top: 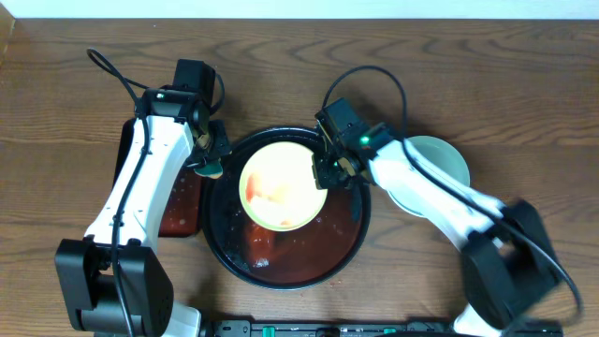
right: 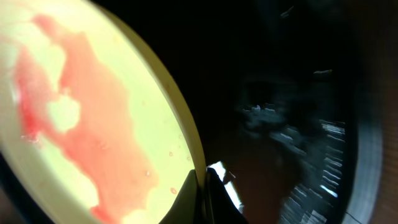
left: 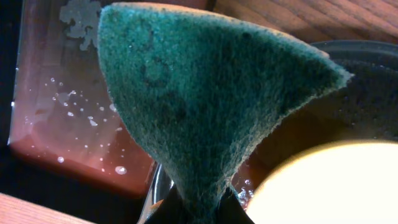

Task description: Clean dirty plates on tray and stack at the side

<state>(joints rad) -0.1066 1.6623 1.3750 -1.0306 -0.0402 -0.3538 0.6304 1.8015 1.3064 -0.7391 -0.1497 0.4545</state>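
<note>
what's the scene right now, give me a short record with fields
yellow plate: over the round tray, red sauce smear on its face
right end effector: shut on the yellow plate's right rim
left end effector: shut on a green sponge, by the plate's left edge; contact unclear
round tray: table centre, wet reddish base
mint plate: on the table right of the tray, partly under the right arm
rectangular tray: left of the round tray, wet with droplets
third plate: cannot tell
</note>
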